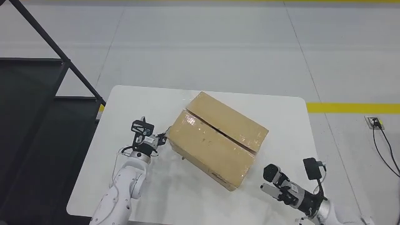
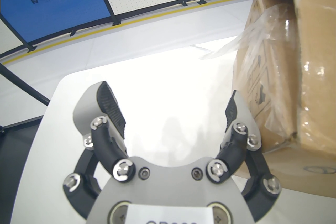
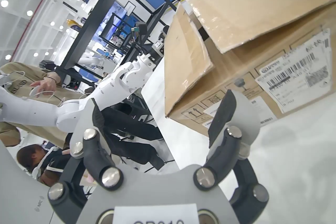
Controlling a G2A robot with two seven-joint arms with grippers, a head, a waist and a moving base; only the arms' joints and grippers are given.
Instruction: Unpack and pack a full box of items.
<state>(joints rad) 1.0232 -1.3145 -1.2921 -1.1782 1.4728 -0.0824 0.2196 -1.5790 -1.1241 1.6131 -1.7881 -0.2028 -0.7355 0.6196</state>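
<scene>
Cardboard box [image 1: 219, 139], rectangular, tape-glossed, contents hidden: beside my spread left jaws, ahead of my spread right jaws.

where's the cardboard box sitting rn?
Top view: the cardboard box sits angled on the middle of the table, left gripper at one end, right gripper near the other.

We counted one cardboard box [image 1: 219, 139] on one white table [image 1: 106, 181]. We counted two grippers, the left gripper [image 2: 168, 88] and the right gripper [image 3: 162, 101], each with two fingers [image 2: 110, 104]. On the box we made out two top flaps [image 1: 234, 122] and at least two barcode labels [image 3: 296, 72].
</scene>
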